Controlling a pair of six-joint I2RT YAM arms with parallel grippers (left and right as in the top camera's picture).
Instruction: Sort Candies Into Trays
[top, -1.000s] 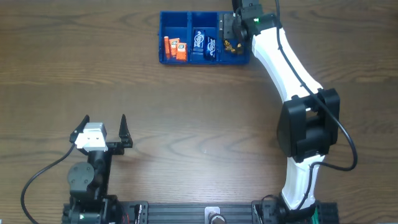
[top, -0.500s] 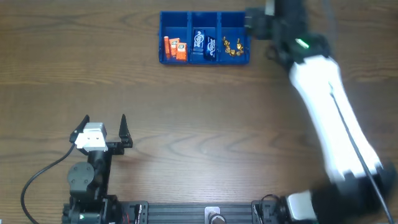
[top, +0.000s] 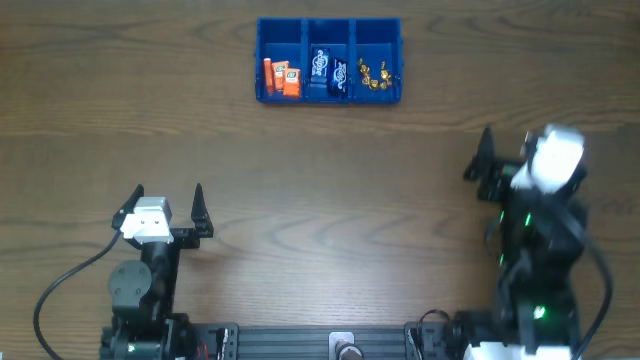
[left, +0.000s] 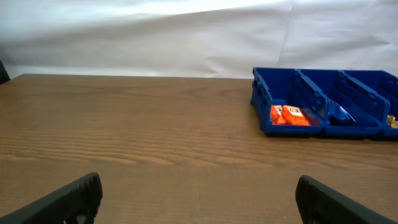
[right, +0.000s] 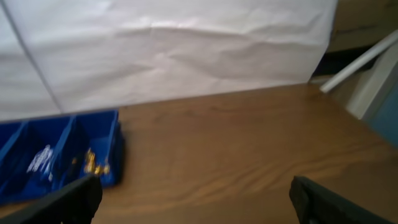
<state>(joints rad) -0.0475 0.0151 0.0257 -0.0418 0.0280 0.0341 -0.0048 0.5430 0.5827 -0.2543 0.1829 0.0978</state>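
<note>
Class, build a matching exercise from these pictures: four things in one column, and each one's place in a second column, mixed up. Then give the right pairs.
Column one
1. orange candies
2. blue candies
3. gold candies
4. left hand

Column two
A. middle compartment of the tray
B. open, above the bare table, far from the tray
C. right end compartment
D. left end compartment

Pairs: 1-D, 2-A, 3-C, 4-B
</note>
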